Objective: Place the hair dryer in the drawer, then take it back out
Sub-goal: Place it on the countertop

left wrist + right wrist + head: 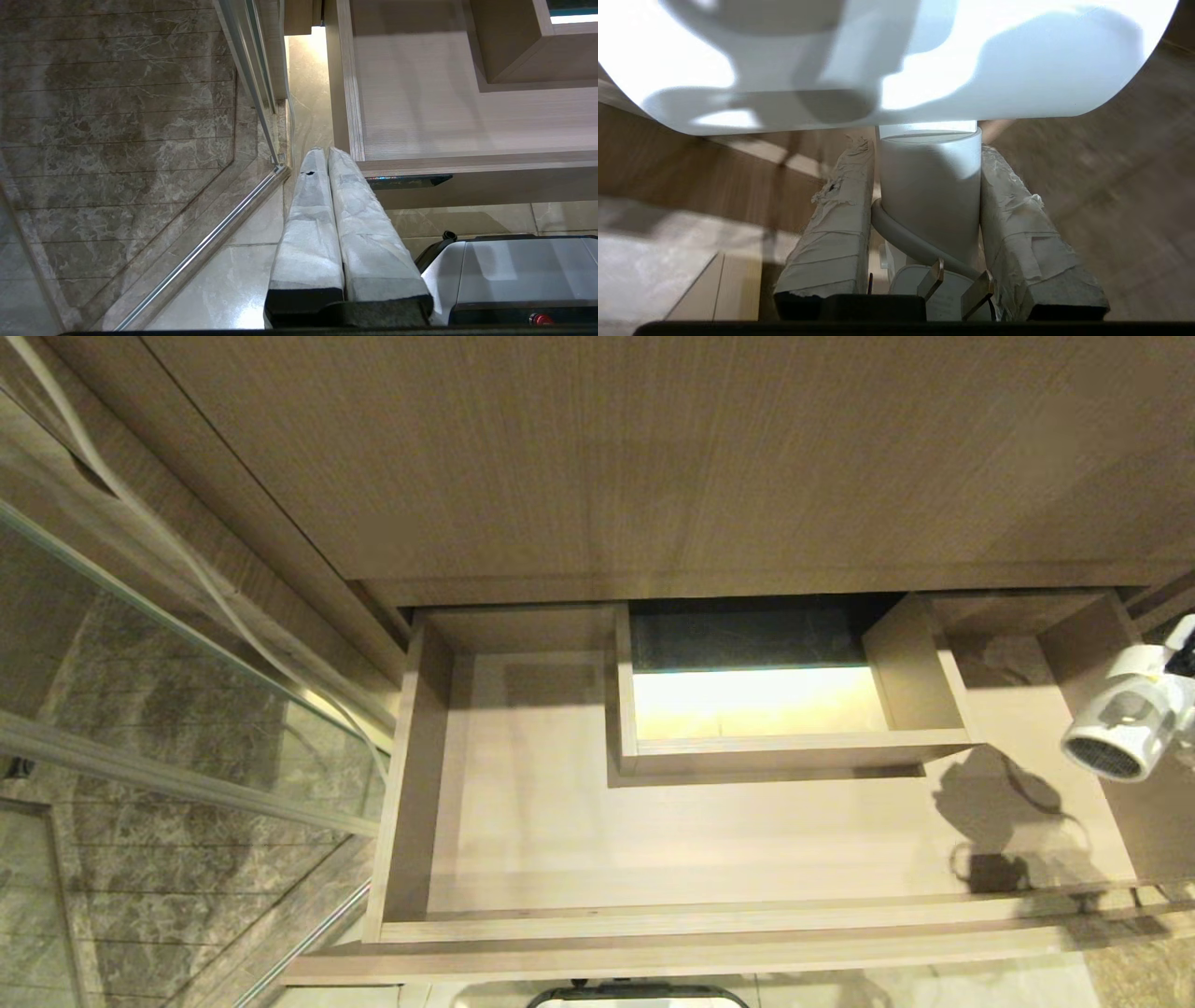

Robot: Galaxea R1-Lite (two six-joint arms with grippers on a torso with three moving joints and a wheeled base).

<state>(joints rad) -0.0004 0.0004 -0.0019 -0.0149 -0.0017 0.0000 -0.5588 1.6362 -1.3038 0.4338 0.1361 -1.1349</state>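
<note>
Marble-tiled bathroom, vanity drawer [523,821] pulled open; the hair dryer [1125,723] hangs at its right end.

The right tool [927,186] pinches the dryer's white handle between its two taped fingers [836,233], cord and plug tucked by the palm. The barrel lies crosswise to the handle, grey grille facing toward the drawer's front-left, over the right side wall. The bare drawer floor lies left of the dryer, in front of the boxed cut-out [775,709]. The left tool [327,158], pressed together, is parked by the drawer's left front corner, much farther off.
</note>
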